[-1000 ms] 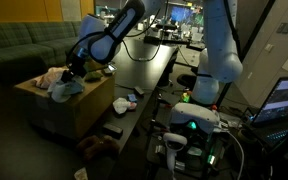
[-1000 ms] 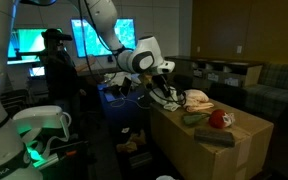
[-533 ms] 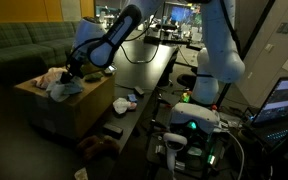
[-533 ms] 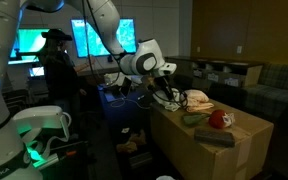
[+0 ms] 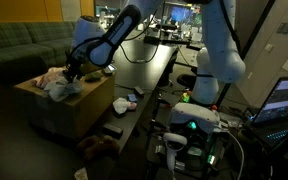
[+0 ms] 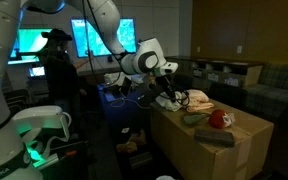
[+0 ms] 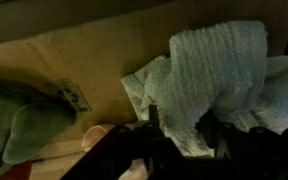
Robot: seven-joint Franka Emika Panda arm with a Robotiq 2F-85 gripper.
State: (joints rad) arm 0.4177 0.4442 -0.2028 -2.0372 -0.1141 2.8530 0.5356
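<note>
My claw (image 7: 184, 135) sits over the pale towel (image 7: 219, 70), bunched on the cardboard box (image 7: 74, 60) at 3 o'clock from the green toy (image 7: 19, 120). The claw is opening, not grasping; the towel seems not yet lifted.

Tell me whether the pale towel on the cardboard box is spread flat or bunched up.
Bunched up: in the wrist view the towel lies in rumpled, overlapping folds on the cardboard box, not flat.
</note>
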